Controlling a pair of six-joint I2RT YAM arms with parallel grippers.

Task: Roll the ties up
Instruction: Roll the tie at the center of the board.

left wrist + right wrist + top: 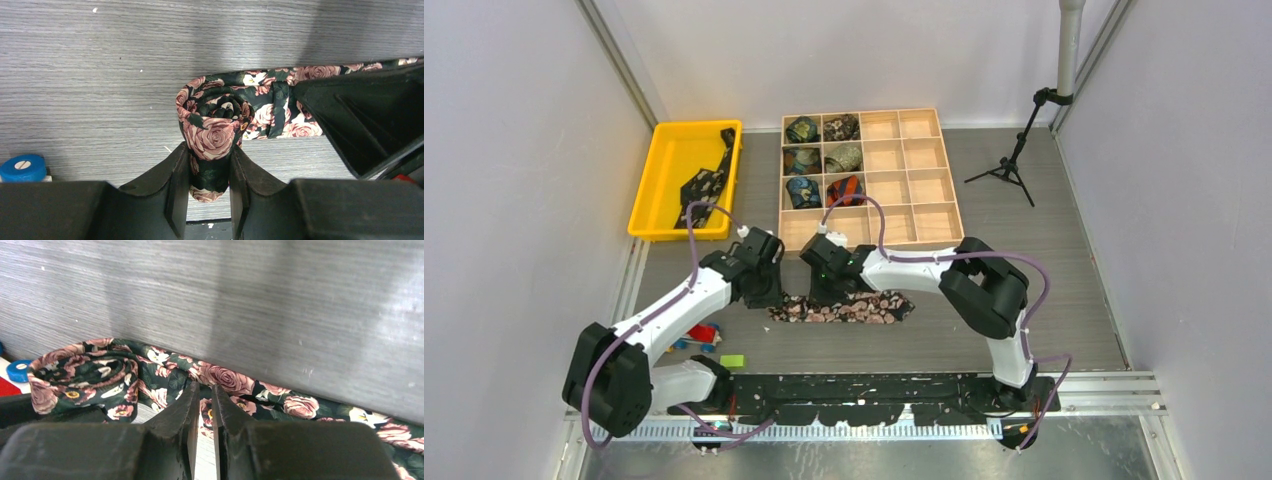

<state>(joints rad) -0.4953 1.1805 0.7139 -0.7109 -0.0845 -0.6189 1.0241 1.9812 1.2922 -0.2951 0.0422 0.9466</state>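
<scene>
Left hand: the left hand was found pinching the coil of the floral tie, with one finger on each side, and the coil was held standing on its edge.
Right hand: the right hand was almost pressed together, and a fold of the flat strip seemed to be pinched between its fingers, just beside the coil.
Tie position: the tie was laid on the table in front of both arms. Only its left end was rolled, and the rest was spread to the right.
Step in hand: in judgement, the strip should be drawn tight and level while the coil is turned, so that each layer is laid edge on edge. A loose pinch could let the coil spring open.
Surface: a grey table with fine wood grain was seen, with a few white specks.
Room: a wooden compartment box with six rolled ties, a yellow tray with a black tie, a small tripod and plain white walls were noted.
</scene>
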